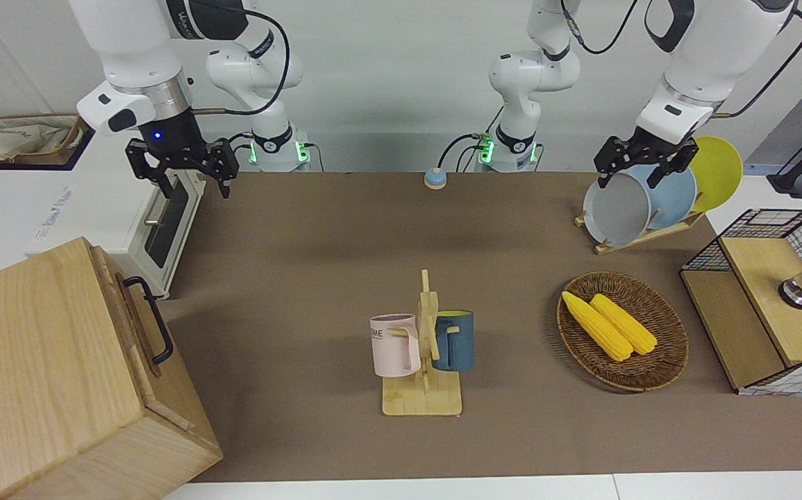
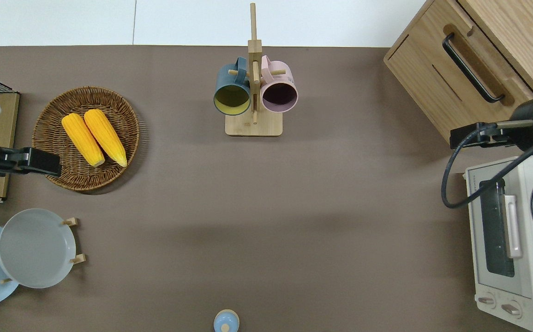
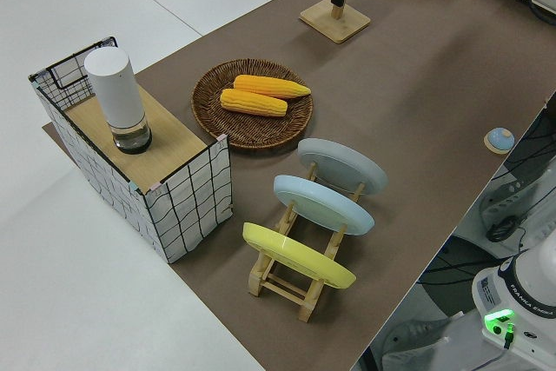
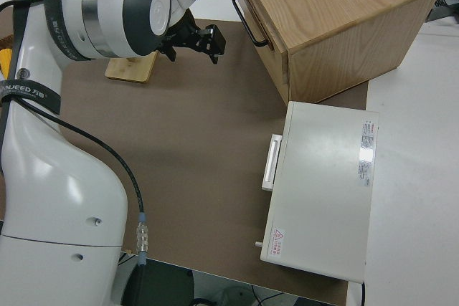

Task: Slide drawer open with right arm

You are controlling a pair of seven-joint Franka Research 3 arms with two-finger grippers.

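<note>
The drawer (image 1: pixel 125 316) is the pale-wood front of a big wooden box at the right arm's end of the table. Its black bar handle (image 2: pixel 471 69) faces the table's middle, and the drawer sits flush in the box (image 4: pixel 337 12). My right gripper (image 1: pixel 194 189), with a blue light on its wrist, hangs open and holds nothing. Seen from overhead, the right gripper (image 2: pixel 467 137) is over the table between the box's nearer corner and the oven, clear of the handle (image 4: pixel 247 16). My left arm is parked, its gripper (image 1: pixel 630 179) open.
A white oven (image 2: pixel 506 230) with a silver handle stands next to the box, nearer to the robots. A mug rack (image 1: pixel 428 347) holds a pink and a blue mug at mid-table. A corn basket (image 1: pixel 623 330), plate rack (image 1: pixel 650 201) and wire-mesh rack (image 1: pixel 762 305) fill the left arm's end.
</note>
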